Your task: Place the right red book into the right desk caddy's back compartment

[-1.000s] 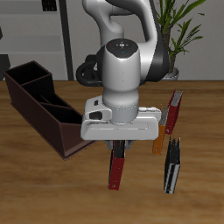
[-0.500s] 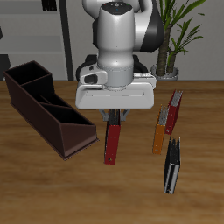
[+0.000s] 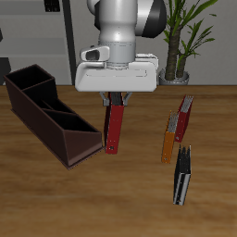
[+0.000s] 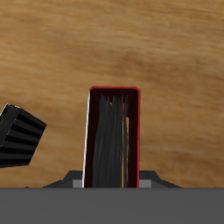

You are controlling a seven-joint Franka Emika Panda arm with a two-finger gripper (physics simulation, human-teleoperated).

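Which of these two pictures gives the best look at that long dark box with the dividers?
The exterior view: the right desk caddy shows whole there, with its dividers and slanted walls. The wrist view catches none of it.

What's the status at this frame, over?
Gripper shut on red book, book hanging upright, clear of table. Caddy alongside, nothing in back compartment. Nothing between book and caddy; other books lie on the book's other side.

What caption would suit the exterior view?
Gripper holds the right red book aloft beside the right desk caddy.
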